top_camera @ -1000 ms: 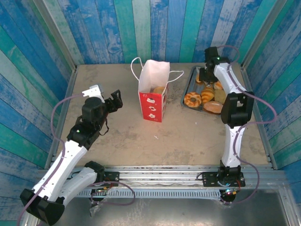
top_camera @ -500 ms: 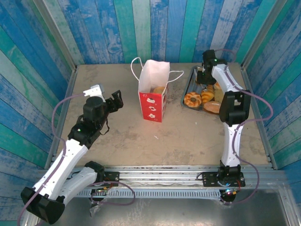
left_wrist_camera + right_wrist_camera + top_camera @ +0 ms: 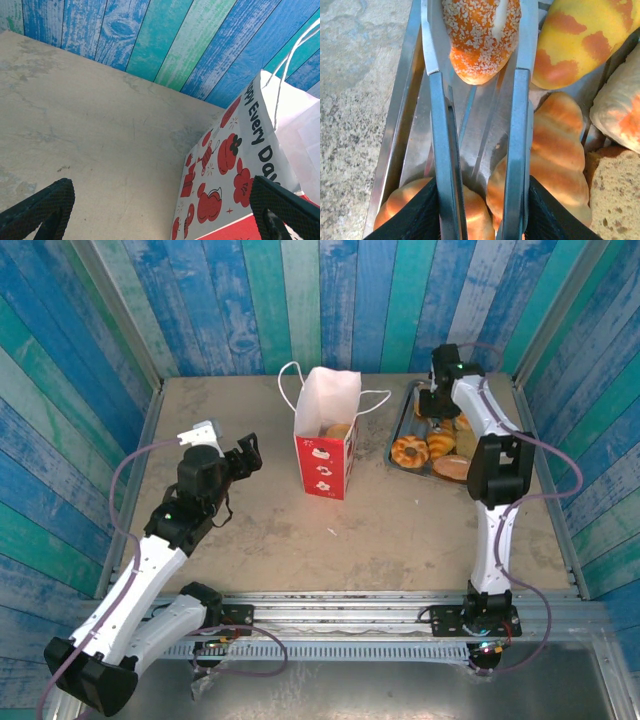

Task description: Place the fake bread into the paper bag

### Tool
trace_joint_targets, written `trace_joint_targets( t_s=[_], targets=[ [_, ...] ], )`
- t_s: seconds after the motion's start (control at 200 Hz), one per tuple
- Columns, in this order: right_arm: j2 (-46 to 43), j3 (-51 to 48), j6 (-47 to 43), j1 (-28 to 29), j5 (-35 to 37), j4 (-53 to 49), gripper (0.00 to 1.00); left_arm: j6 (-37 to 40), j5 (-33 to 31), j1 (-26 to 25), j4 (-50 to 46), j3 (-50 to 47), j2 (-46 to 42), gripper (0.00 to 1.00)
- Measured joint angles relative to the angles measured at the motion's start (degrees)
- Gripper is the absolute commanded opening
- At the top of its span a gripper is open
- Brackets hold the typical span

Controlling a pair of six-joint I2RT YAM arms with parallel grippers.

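Blue and teal plank walls [image 3: 300,300] box in your beige table [image 3: 400,530]. Your target, an orange sesame-speckled toy bun [image 3: 480,35], sits between the tips of the thin metal tongs [image 3: 440,125], whose blades lie close against its sides. Your right gripper [image 3: 480,215] is clamped on the tongs' arms, pressing them together. More golden-brown toy pastries [image 3: 441,445] lie beside that bun on the flat silver tray [image 3: 400,420], just right of the tall white-and-red paper bag [image 3: 325,455]. One round bun [image 3: 337,430] shows inside the bag's open mouth. Left of the bag, your left gripper [image 3: 160,207] hangs with its jaws wide apart, holding nothing. You look to be at the pick-up step. Next, I judge, you need a firm pinch and a straight lift off the tray. Then carry the bun left over the bag's mouth, minding the thin white loop handles [image 3: 372,397].
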Motion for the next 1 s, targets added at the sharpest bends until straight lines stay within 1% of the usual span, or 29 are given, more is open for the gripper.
trace_joint_targets(
  t_s=[0.346, 0.591, 0.741, 1.002],
  targets=[
    [-8.46, -6.25, -0.37, 0.0, 0.0, -0.5, 0.33, -0.04, -0.2, 0.0, -1.22, 0.66, -0.09, 0.94],
    [-16.09, -13.38, -0.42, 0.11, -0.26, 0.66, 0.32, -1.2, 0.42, 0.0, -1.53, 1.57, 0.24, 0.94],
    [-21.86, -19.89, -0.39, 0.24, -0.74, 2.58, 0.32, -2.64, 2.86, 0.0, -1.29, 3.65, 1.55, 0.94],
    [-31.17, -29.38, -0.31, 0.52, -1.51, 4.87, 0.32, -4.26, 9.09, 0.0, -0.2, 6.08, 5.55, 0.94]
  ],
)
